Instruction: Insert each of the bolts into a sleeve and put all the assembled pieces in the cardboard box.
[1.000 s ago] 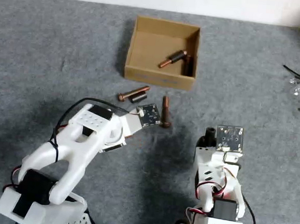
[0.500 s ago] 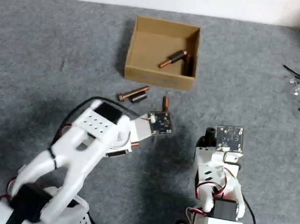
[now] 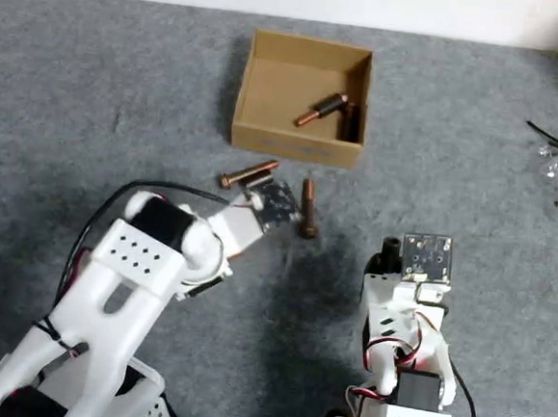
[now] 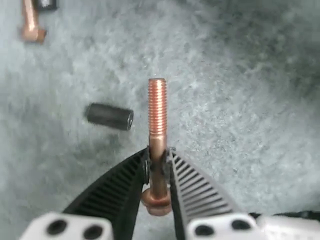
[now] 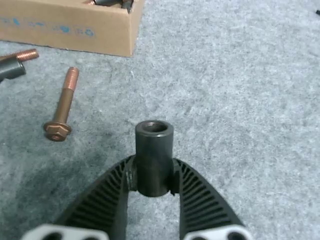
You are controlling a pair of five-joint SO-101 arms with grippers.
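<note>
Grey, carpet-like cloth covers the table (image 3: 95,88), and the cardboard box (image 3: 265,138) sits toward its far side. Inside the box lies an assembled piece (image 3: 323,108), a bolt pushed into a dark sleeve. Just in front of the box rests a second bolt (image 3: 248,174), with a third bolt (image 3: 308,207) near it, slightly farther from the box. The left hand (image 4: 158,152), close in front of the box, is clamped on a copper bolt (image 4: 157,107) by its shank, threaded end pointing away. A loose sleeve (image 4: 109,116) lies on the cloth beside it. The right hand (image 5: 154,165), farther from the box, grips a black sleeve (image 5: 154,145) with its bore uppermost.
</note>
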